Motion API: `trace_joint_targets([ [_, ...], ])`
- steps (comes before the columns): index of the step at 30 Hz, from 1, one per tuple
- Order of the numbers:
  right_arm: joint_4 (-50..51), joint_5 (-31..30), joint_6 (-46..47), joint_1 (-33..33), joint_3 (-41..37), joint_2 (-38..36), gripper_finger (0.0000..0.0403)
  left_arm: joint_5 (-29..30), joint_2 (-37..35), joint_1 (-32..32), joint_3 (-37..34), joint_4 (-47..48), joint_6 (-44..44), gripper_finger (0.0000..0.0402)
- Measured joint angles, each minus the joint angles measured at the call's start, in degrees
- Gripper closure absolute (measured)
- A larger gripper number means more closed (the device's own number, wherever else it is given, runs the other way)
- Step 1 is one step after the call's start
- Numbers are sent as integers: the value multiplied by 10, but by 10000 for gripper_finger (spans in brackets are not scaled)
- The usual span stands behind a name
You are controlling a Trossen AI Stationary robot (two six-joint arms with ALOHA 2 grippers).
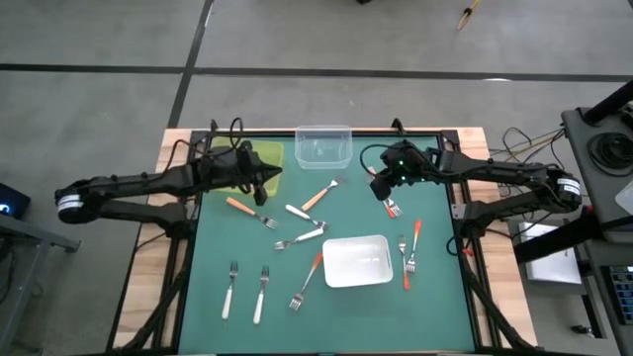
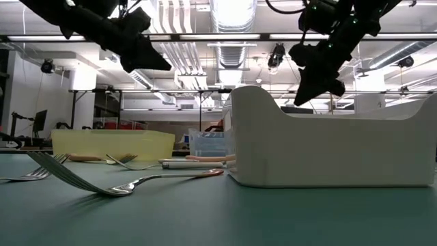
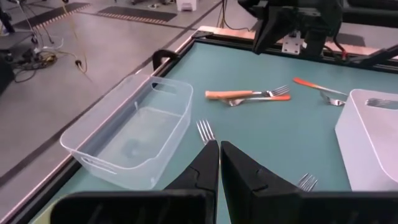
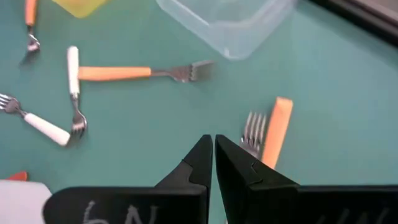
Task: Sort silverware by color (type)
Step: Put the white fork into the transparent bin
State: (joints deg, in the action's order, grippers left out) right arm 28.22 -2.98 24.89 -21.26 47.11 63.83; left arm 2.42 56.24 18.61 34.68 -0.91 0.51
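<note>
We see both grippers closed and empty: left gripper (image 1: 260,194) above the table (image 1: 247,316), right gripper (image 1: 380,192) over a fork (image 1: 394,208).

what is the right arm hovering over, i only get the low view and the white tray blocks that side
Observer: The right end effector is shut above a fork with a light orange handle, lying flat on the mat past the white tray.
Operator: anything on the tray's far side, by the right arm
Observer: Yes, forks with red-orange handles lie on the mat there, outside the tray.
Operator: is the clear bin empty
Observer: The left wrist view looks down into the clear bin; no forks are in it.
</note>
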Motion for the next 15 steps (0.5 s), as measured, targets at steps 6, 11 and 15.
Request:
trace_joint_targets([
  [6, 44, 0, 37, 0, 0, 0, 392, 0, 26, -1, 0, 0, 14, 402],
  [11, 54, 0, 41, 0, 0, 0, 392, 0, 42, -1, 0, 0, 16, 402],
  [15, 55, 0, 41, 0, 0, 0, 392, 0, 51, -1, 0, -7, 16, 402],
])
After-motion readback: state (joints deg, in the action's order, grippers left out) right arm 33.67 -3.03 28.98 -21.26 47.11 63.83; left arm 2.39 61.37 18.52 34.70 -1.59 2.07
